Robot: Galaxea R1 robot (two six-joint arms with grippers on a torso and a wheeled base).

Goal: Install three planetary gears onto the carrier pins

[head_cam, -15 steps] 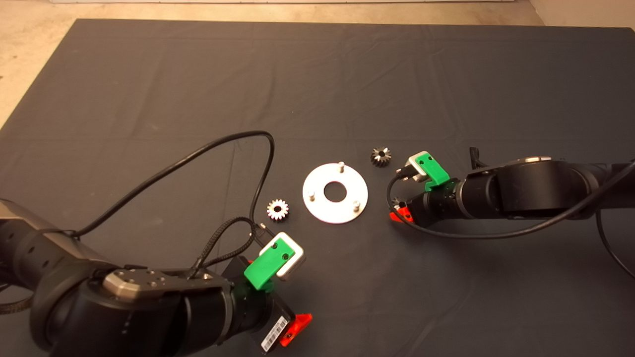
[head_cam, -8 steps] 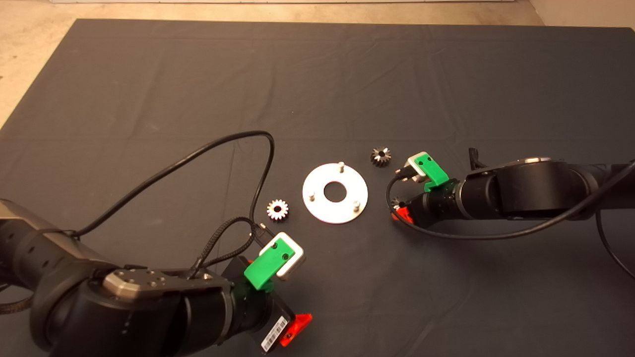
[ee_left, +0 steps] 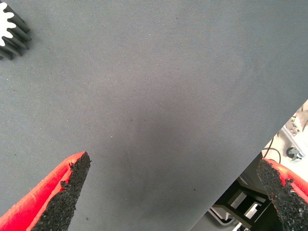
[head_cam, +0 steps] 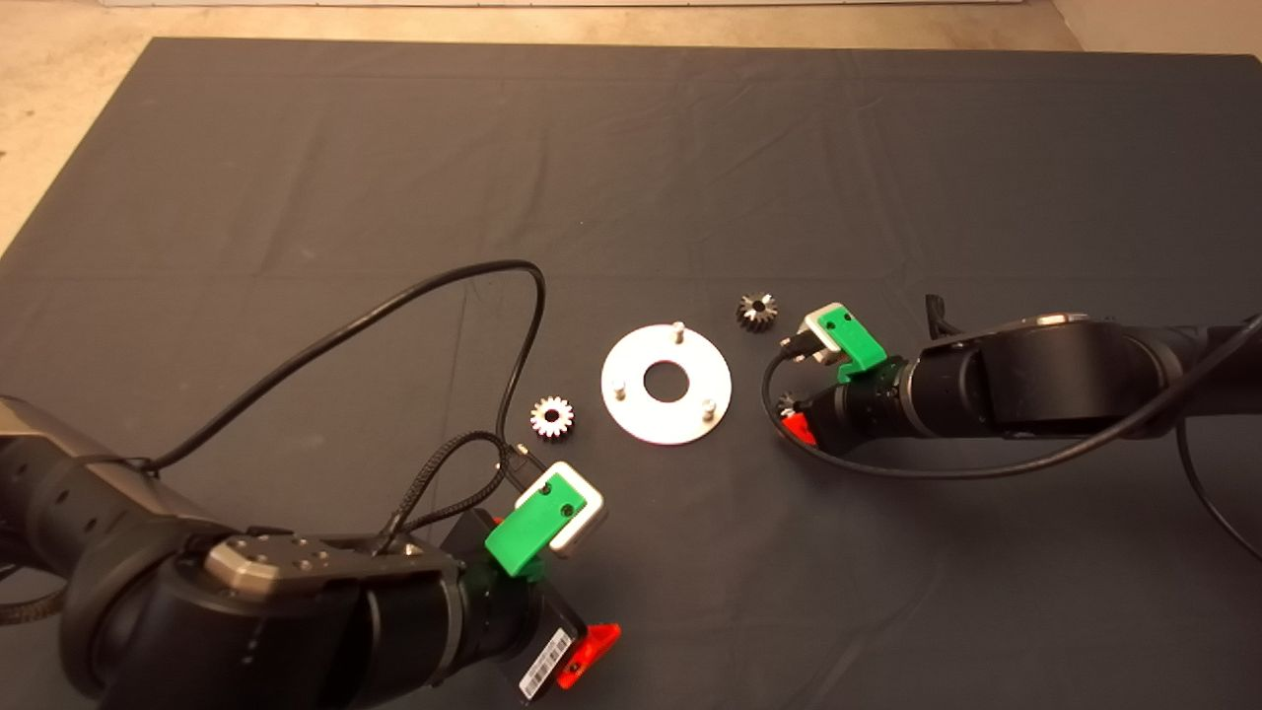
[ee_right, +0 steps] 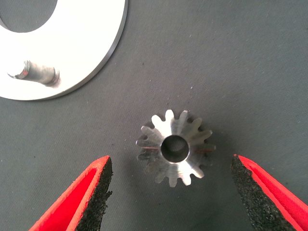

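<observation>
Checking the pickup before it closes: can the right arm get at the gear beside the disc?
Probably yes. The right gripper has its jaws open on either side of the gear, which lies flat on the mat, clear of the disc. Nothing sits between.

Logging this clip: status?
Right gripper open, straddling a gear beside the carrier disc. Left gripper open, parked. All pins bare. Nothing blocking.
</observation>
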